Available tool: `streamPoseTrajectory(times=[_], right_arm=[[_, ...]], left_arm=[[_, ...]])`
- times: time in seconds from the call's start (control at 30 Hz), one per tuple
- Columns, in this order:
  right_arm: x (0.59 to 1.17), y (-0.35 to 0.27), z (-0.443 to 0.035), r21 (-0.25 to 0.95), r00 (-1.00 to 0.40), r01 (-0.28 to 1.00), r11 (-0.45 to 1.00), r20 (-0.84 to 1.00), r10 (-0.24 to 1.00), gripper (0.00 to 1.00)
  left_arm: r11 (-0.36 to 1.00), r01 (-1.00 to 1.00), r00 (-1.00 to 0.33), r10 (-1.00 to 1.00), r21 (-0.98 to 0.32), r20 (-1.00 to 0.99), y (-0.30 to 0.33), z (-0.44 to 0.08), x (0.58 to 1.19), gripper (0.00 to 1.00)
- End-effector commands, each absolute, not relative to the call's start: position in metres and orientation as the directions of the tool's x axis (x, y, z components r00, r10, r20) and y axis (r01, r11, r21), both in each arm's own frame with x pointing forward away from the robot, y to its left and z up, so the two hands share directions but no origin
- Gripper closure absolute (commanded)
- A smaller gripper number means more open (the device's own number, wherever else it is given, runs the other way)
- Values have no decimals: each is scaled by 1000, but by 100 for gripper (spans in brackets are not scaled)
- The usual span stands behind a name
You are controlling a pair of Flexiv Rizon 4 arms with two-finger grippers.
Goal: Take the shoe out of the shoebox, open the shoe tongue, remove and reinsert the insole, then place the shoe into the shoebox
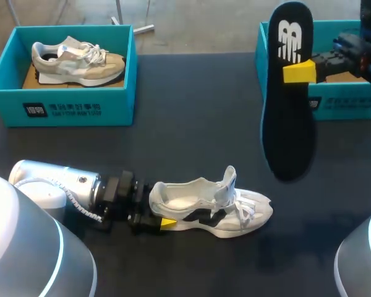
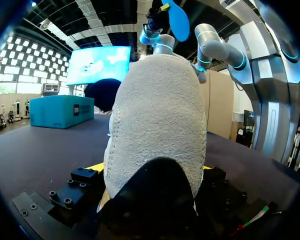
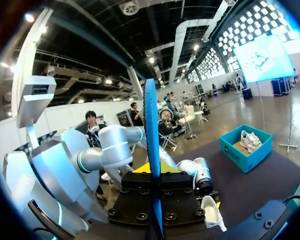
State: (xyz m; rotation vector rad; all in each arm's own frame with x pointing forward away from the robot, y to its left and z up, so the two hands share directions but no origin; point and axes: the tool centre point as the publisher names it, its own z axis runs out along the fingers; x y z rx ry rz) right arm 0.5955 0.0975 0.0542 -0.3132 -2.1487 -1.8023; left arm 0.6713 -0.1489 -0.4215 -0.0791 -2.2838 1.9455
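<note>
Insole: the black insole (image 1: 289, 124) hangs in the air over the right side of the table (image 1: 191, 124), long axis close to vertical, broader end down.
Right gripper: the right gripper (image 1: 300, 70) is pinched on the insole's narrower upper part. Its wrist view shows the insole edge-on, a thin blue blade (image 3: 152, 150) running straight out between the fingers.
Shoe: the white sneaker (image 1: 204, 204) sits on its sole near the table's front, heel to the left, toe to the right. Its tongue (image 1: 227, 180) stands up and the mouth gapes.
Left gripper: the left gripper (image 1: 164, 218) is clamped on the heel (image 2: 157, 130), with a yellow tip showing on each side.
Key relation: the sneaker lies below and left of the insole, with its axis crossways to the hanging insole. Only the right arm carries the insole, so it would probably have to tip it and bring the lower end down to the mouth.
Materials: the insole looks thin and bendy, dark with a white logo on one face. The heel is nubbly white fabric with a black tab.
Shoebox: the teal card shoebox (image 1: 346, 105) waits behind the insole.
</note>
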Motion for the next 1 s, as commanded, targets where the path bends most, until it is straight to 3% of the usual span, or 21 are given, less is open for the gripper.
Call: streamPoseTrajectory(times=[0.03,0.1,1.0], right_arm=[[583,95,53,904,-915,396,164,403,-11,100],[575,95,50,871,-883,463,162,470,-3,100],[555,100,51,846,-859,505,168,512,2,100]], left_arm=[[164,-51,-989,130,-985,72,-150,-424,672,100],[164,-51,-989,130,-985,72,-150,-424,672,100],[164,-51,-989,130,-985,72,-150,-424,672,100]])
